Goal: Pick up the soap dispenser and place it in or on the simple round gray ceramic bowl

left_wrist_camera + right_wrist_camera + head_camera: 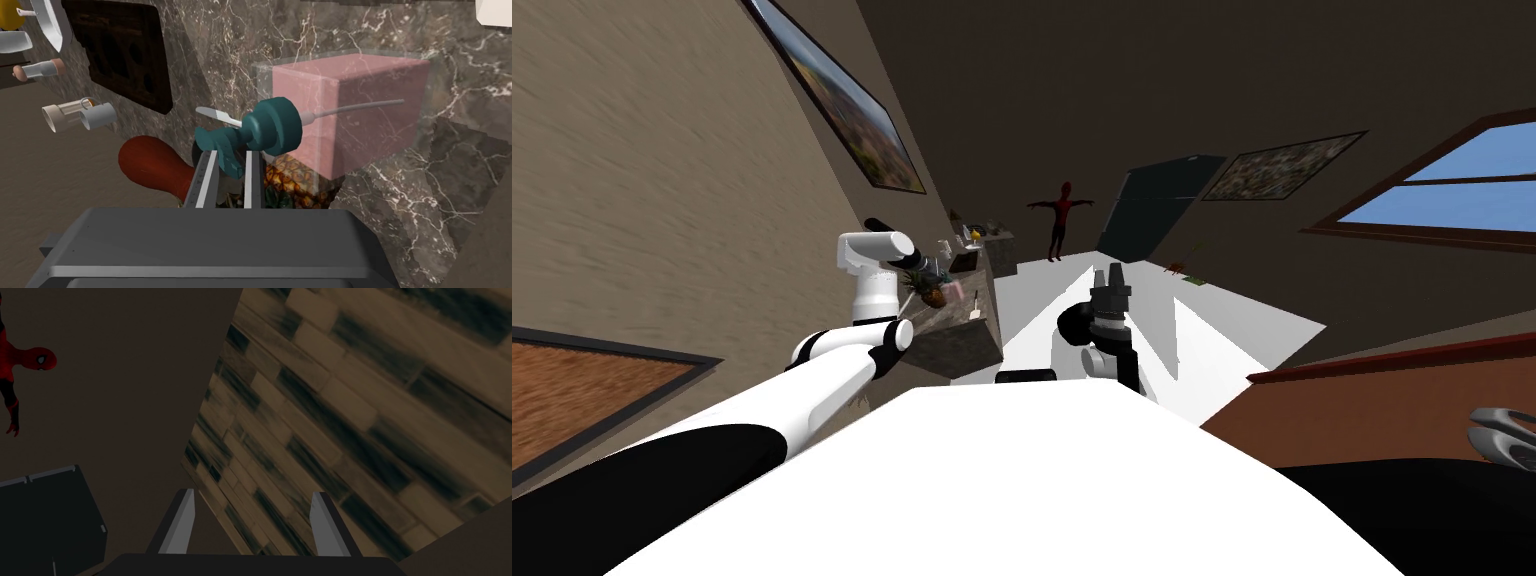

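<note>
Where the left gripper (230,152) has its two fingers pinched narrowly on the teal pump (272,125), the one soap dispenser (350,110) sits just past their tips, against the marble counter (450,150). Its long axis runs crosswise to the fingers, with the pump at the gripper and the clear, pink-filled body pointing away. One pineapple (295,180) is close by. The right gripper (252,493) has its fingers spread apart.

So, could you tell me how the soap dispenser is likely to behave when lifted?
The soap dispenser is probably bottom-heavy: its clear boxy body looks nearly full of pink liquid. The left gripper pinches only the narrow teal pump, so it may swing or twist. Flat sides suggest it won't roll.
</note>
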`<state>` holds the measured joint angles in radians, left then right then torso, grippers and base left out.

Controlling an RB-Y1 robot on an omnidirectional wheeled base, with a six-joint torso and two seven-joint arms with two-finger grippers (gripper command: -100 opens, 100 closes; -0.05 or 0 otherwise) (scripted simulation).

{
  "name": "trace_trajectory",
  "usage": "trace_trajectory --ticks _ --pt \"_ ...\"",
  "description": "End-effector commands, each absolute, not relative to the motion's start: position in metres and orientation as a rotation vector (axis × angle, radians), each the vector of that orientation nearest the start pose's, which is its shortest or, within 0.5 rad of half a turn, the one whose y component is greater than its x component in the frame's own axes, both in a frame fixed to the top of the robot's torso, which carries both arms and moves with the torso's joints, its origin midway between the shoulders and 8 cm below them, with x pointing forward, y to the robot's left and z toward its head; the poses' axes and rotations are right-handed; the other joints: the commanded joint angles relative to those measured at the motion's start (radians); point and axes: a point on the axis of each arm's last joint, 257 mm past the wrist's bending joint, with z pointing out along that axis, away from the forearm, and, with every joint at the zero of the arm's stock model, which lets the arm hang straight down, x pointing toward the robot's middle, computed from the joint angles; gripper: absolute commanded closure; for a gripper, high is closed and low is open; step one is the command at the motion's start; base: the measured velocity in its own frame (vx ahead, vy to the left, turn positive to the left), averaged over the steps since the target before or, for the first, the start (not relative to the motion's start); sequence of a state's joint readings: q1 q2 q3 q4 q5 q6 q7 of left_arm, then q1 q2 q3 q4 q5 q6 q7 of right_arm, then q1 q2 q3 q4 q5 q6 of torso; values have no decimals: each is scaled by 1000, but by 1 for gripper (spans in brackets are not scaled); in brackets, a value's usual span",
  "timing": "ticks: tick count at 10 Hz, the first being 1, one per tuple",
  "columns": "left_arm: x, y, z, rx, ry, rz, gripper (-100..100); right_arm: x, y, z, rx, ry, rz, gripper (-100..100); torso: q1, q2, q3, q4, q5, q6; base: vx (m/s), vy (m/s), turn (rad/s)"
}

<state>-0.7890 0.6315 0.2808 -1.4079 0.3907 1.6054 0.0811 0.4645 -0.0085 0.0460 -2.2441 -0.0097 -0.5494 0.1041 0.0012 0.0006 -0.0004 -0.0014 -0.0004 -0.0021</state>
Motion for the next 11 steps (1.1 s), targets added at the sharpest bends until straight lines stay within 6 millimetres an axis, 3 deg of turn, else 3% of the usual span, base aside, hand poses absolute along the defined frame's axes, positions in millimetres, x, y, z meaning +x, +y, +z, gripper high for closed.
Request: trace_trajectory --ticks 1,10,11 --pt "586 430 -71 -1981 1509 -663 100 347 -260 29 589 606 1280 0 0 0 0 0 0 0 -7 25 -30" --pt "619 497 -10 -2029 1043 -895 100 347 -260 29 589 606 1280 0 5 -5 -2 0 1 -4 30 22 -10" --pt "619 497 -10 -2029 1043 -895 100 347 -260 29 589 606 1280 0 5 -5 -2 1 0 -4 43 20 5"
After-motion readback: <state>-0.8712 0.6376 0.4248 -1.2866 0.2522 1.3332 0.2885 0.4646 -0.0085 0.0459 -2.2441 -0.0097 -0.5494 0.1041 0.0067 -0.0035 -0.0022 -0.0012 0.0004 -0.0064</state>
